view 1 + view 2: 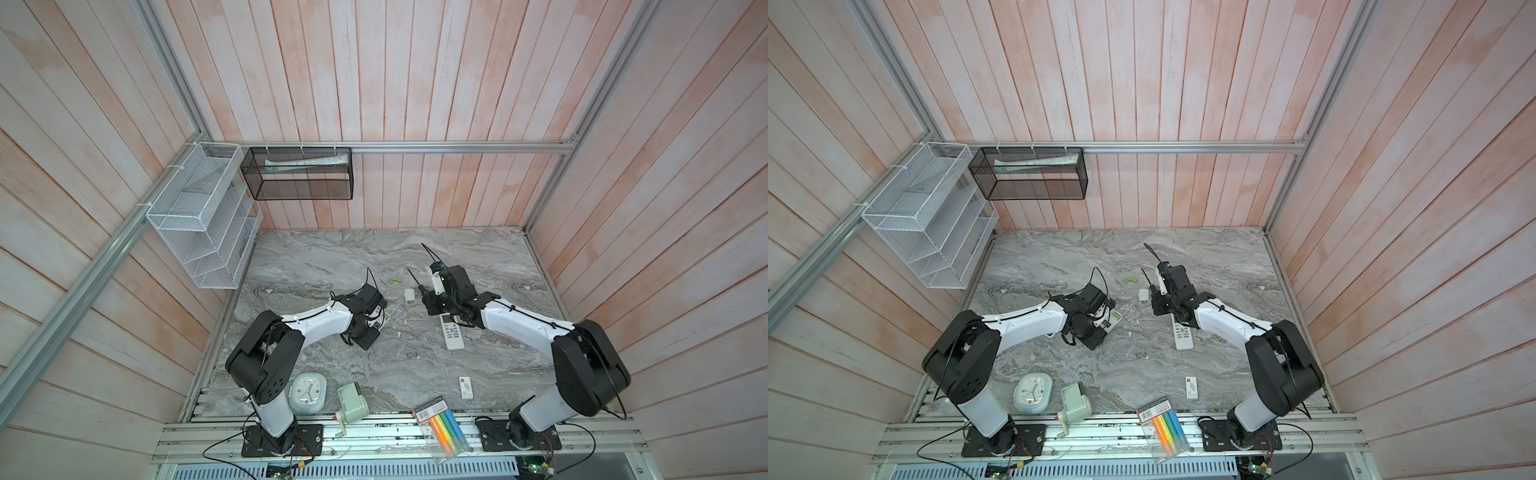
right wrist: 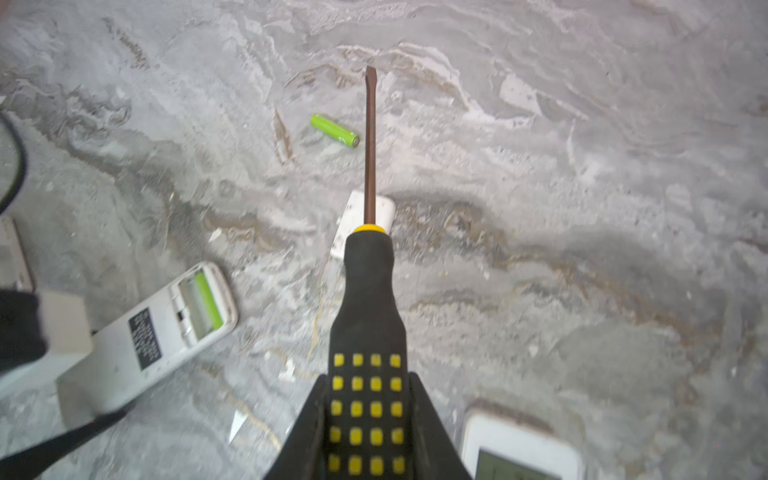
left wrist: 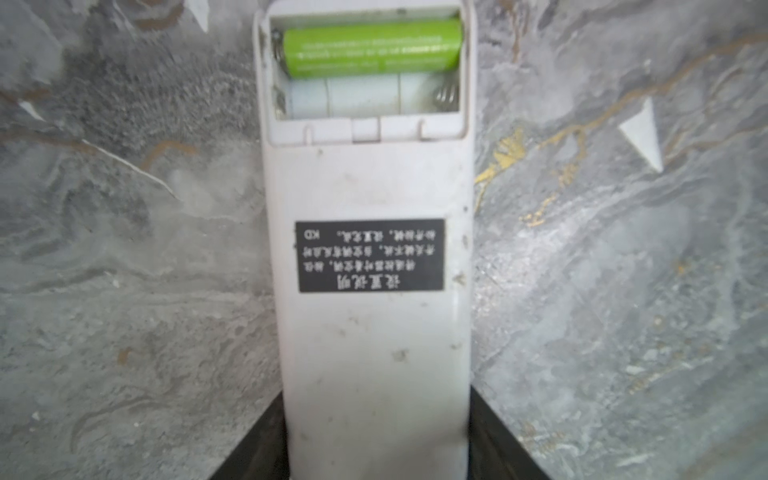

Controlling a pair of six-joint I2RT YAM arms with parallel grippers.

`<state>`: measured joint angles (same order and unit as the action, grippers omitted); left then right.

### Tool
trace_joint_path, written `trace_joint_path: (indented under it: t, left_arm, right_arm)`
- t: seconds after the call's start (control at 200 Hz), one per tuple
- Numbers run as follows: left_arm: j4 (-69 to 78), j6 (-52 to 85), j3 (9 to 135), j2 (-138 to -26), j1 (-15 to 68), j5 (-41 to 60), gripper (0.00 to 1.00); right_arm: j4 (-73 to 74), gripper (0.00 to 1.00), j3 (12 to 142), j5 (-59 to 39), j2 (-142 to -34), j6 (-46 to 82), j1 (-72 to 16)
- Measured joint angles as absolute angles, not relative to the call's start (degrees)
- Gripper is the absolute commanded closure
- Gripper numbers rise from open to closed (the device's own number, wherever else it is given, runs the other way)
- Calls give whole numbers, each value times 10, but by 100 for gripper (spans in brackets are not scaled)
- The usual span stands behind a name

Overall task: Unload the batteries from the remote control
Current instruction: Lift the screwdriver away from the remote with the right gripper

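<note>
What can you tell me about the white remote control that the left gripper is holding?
The white remote control is a long, scuffed plastic body, turned back side up and held at one end by the left gripper. A black label with white print sits mid-back. At the far end its battery compartment is uncovered: one lime green battery lies in the slot nearest the end, while the inner slot is empty, its spring contact bare. Below it is the marble tabletop; contact is unclear.

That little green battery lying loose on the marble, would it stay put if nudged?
Probably not: the green battery is a smooth cylinder on its side, so it would likely roll across the flat marble table. It looks rigid, perhaps slippery to pinch.
</note>
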<state>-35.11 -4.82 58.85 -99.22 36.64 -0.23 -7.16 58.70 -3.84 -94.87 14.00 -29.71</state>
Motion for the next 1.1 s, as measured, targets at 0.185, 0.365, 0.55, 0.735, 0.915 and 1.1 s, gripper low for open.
trace_joint_path:
  t: [0.185, 0.365, 0.55, 0.735, 0.915, 1.1]
  left_arm:
    - [-346, -39, 589, -1000, 366, 3, 38]
    - [-346, -34, 590, -1001, 366, 7, 38]
    - [-346, -34, 590, -1001, 366, 7, 38]
    - [-347, -32, 592, -1001, 364, 7, 38]
    - [-346, -27, 593, -1001, 356, 11, 38]
    - [-346, -26, 593, -1001, 353, 11, 38]
  right_arm:
    - [-92, 100, 701, -76, -1070, 88, -276]
    - [-101, 100, 721, -93, -1121, 64, -272]
    - [-98, 100, 719, -99, -1121, 59, -269]
    - [-88, 100, 713, -106, -1121, 59, -268]
    - [-82, 100, 708, -117, -1120, 59, -268]
    - [-73, 100, 688, -135, -1106, 57, -268]
